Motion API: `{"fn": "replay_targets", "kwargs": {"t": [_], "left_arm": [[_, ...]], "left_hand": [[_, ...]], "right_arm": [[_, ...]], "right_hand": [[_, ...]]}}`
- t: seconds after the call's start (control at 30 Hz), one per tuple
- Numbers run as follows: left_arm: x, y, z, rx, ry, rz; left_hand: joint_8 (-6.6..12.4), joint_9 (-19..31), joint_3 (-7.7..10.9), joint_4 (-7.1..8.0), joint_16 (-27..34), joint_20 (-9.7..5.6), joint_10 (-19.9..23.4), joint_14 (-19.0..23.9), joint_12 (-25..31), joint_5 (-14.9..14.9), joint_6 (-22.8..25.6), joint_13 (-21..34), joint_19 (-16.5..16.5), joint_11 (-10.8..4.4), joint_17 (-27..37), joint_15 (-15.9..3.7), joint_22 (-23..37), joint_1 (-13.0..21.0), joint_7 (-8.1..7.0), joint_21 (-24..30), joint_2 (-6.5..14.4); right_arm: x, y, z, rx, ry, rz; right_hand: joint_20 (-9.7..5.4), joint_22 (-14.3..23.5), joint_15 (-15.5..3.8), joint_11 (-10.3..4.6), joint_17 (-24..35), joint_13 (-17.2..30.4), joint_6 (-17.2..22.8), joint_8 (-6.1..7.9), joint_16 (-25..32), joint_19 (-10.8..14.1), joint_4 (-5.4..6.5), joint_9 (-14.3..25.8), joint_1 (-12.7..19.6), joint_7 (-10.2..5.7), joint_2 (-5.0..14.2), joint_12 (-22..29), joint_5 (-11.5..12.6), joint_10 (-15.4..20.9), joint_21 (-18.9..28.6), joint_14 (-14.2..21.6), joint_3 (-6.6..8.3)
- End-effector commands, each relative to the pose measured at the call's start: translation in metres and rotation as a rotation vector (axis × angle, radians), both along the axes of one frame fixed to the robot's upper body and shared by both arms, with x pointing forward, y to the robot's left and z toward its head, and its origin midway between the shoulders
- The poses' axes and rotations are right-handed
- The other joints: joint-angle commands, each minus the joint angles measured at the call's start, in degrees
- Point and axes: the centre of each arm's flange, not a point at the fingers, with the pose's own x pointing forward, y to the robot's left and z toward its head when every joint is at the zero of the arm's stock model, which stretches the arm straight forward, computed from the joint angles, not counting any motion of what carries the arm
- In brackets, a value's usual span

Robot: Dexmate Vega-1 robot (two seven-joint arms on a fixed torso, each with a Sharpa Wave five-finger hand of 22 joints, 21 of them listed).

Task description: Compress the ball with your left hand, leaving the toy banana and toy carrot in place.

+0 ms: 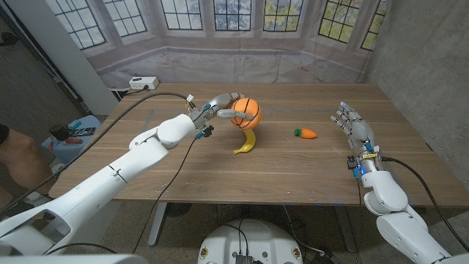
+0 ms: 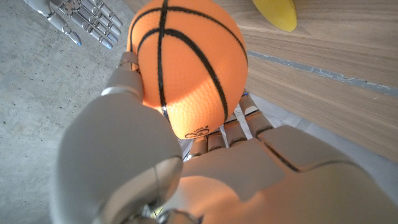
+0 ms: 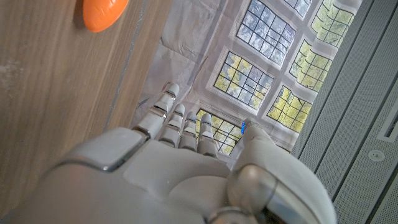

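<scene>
Fingers, left hand (image 1: 217, 107): wrapped around the ball (image 1: 245, 113), the thumb at its near side, the others at its far side. In the left wrist view the fingers (image 2: 134, 112) and palm press against the ball.
Ball: orange with black basketball seams, held by the left hand at the counter's (image 1: 220, 176) far middle. It is off the counter. Seen close in the left wrist view (image 2: 186, 68).
Left arm (image 1: 110, 176): white, comes in from the bottom left corner and crosses the counter toward the ball, a black cable running along it.
Toy banana (image 1: 247, 142): yellow, curved, lies on the counter just in front of the ball, apart from the hand. Its tip shows in the left wrist view (image 2: 277, 14).
Toy carrot (image 1: 306, 133): orange with a green end, lies on the counter to the right of the banana, between the ball and the right hand, well apart from both.
Fingers, right hand (image 1: 352, 125): straight and slightly apart, holding nothing, pointing toward the far edge at the counter's right side. Right wrist view shows the same, fingers (image 3: 180, 124) extended side by side, with the carrot (image 3: 102, 12) beyond them.
Far left edge: white power strip (image 1: 143, 82) at the counter's back corner.
Person (image 1: 18, 158): part of a body at the picture's left edge, beside the counter.
</scene>
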Motion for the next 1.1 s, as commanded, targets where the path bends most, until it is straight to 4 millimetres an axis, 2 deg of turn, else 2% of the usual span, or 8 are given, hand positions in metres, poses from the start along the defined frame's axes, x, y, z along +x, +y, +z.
{"fn": "replay_targets", "kwargs": {"t": [0.03, 0.47, 0.77, 0.83, 0.87, 1.0, 1.1], "left_arm": [[0.007, -0.005, -0.002, -0.105, 0.061, -0.048], [0.019, -0.01, -0.003, -0.267, 0.17, -0.149], [0.029, -0.01, -0.006, -0.364, 0.247, -0.22], [0.031, -0.01, -0.006, -0.369, 0.255, -0.231], [0.031, -0.01, -0.006, -0.376, 0.261, -0.238], [0.033, -0.011, -0.007, -0.397, 0.265, -0.258], [0.036, -0.011, -0.008, -0.427, 0.283, -0.293]], "left_hand": [[0.45, 0.27, 0.09, 0.3, 0.27, 0.34, 0.79, 0.95, 0.44, 0.34, 0.75, 0.38, -0.02, 0.05, 0.16, -0.38, 0.15, 1.95, -0.06, 0.45, 2.54], [0.57, 0.43, 0.11, 0.18, 0.21, 0.31, 1.0, 1.26, 0.54, 0.52, 0.89, 0.76, -0.1, 0.11, 0.06, -0.46, 0.17, 2.03, -0.07, 0.52, 2.6], [0.55, 0.55, 0.31, 0.16, -0.49, 0.57, 0.72, 0.61, 0.44, 0.73, 0.78, 1.05, -0.1, 0.49, -0.26, -0.07, 0.17, 2.07, 0.18, 0.61, 2.79], [0.57, 0.59, 0.33, 0.15, -1.0, 1.22, 0.68, 0.26, 0.45, 0.81, 0.81, 1.17, 0.96, 0.63, -0.52, 0.29, 0.17, 1.99, 0.1, 1.06, 2.67], [0.53, 0.64, 0.42, 0.22, -1.45, 2.08, 0.52, -0.04, 0.43, 0.92, 0.72, 1.27, 1.9, 0.78, -0.74, 0.55, 0.15, 1.88, 0.17, 1.47, 2.79], [0.43, 0.71, 0.72, 0.12, -2.08, 2.56, 0.12, -0.2, 0.34, 1.15, 0.52, 1.45, 3.51, 1.13, -1.09, 1.09, 0.08, 2.09, 0.44, 2.14, 2.99], [0.33, 0.8, 1.12, 0.0, -2.86, 2.43, -0.48, -0.49, 0.18, 1.53, 0.35, 1.67, 5.89, 1.59, -1.47, 1.8, -0.07, 2.39, 0.83, 3.11, 3.3]], "right_arm": [[-0.005, 0.004, 0.007, -0.093, 0.021, -0.047], [-0.005, 0.011, 0.015, -0.224, 0.067, -0.109], [-0.005, 0.014, 0.019, -0.253, 0.076, -0.118], [-0.005, 0.014, 0.019, -0.253, 0.074, -0.117], [-0.005, 0.014, 0.02, -0.253, 0.074, -0.117], [-0.005, 0.014, 0.02, -0.254, 0.074, -0.117], [-0.005, 0.015, 0.02, -0.254, 0.074, -0.117]], "right_hand": [[0.4, 0.32, 0.09, 0.01, 0.26, 0.05, 0.64, 0.23, 0.22, 0.33, -0.21, 0.14, -0.26, -0.06, -0.11, 0.34, -0.04, -0.09, 0.15, 0.08, 0.39], [0.45, 0.32, 0.05, -0.01, 0.25, 0.06, 0.75, 0.25, 0.22, 0.42, -0.27, 0.14, -0.3, -0.02, -0.1, 0.38, -0.04, 0.0, 0.19, 0.05, 0.43], [0.47, 0.33, 0.1, -0.09, 0.26, 0.05, 1.12, 0.37, 0.25, 0.46, -0.3, 0.14, -0.35, -0.03, -0.12, 0.47, -0.05, 0.23, 0.2, 0.11, 0.44], [0.48, 0.33, 0.09, -0.08, 0.26, 0.05, 1.21, 0.39, 0.26, 0.48, -0.31, 0.14, -0.37, 0.0, -0.11, 0.51, -0.05, 0.34, 0.2, 0.13, 0.44], [0.49, 0.33, 0.06, -0.09, 0.26, 0.05, 1.27, 0.42, 0.26, 0.49, -0.3, 0.14, -0.39, -0.05, -0.11, 0.5, -0.05, 0.33, 0.21, 0.14, 0.44], [0.5, 0.33, -0.01, -0.12, 0.26, 0.05, 1.35, 0.43, 0.29, 0.52, -0.32, 0.14, -0.39, -0.06, -0.09, 0.5, -0.04, 0.36, 0.22, 0.19, 0.46], [0.5, 0.33, 0.02, -0.08, 0.26, 0.05, 1.39, 0.43, 0.29, 0.56, -0.33, 0.14, -0.39, -0.04, -0.08, 0.51, -0.04, 0.39, 0.23, 0.18, 0.48]]}}
